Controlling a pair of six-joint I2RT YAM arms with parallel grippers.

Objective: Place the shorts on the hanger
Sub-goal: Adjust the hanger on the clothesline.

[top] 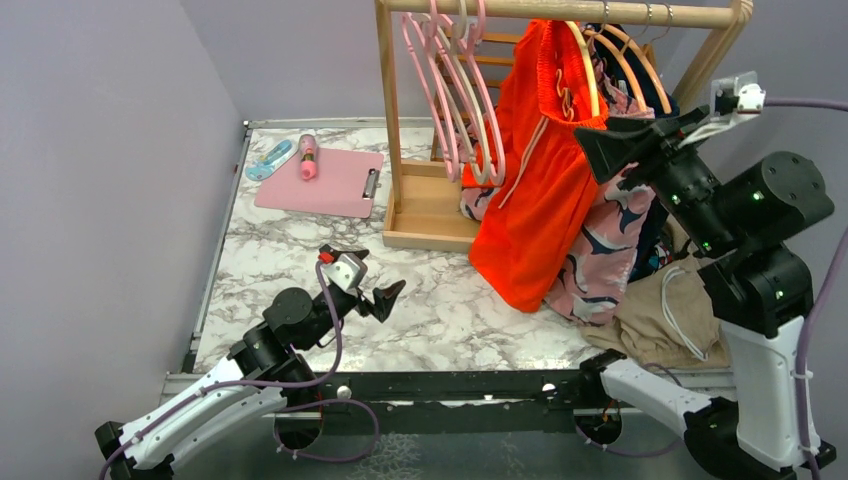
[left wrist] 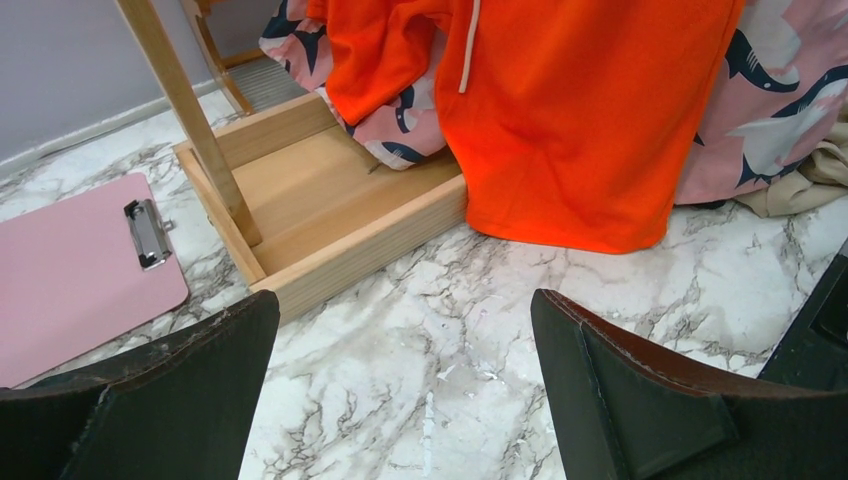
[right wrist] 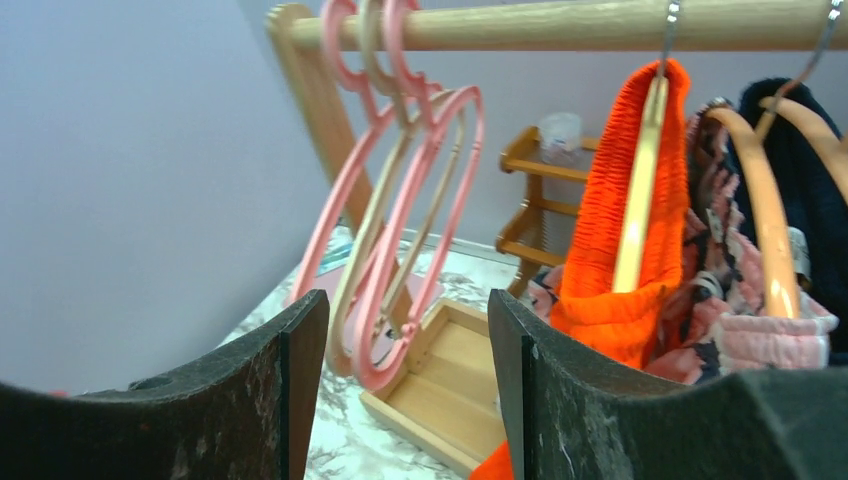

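Right gripper (right wrist: 408, 312) is sitting parted and empty near the shorts (top: 528, 190), which I am seeing draped over the hanger (right wrist: 640, 190), apparently hooked on the wooden rail (right wrist: 560, 25). Left gripper (left wrist: 405, 320) is hovering wide open over the table (left wrist: 480, 330).

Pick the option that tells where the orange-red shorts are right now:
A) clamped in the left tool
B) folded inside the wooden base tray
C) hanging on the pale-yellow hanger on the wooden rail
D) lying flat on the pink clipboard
C: the shorts drape down from the pale-yellow hanger, whose hook sits over the wooden rail, waistband bunched around the hanger's top.
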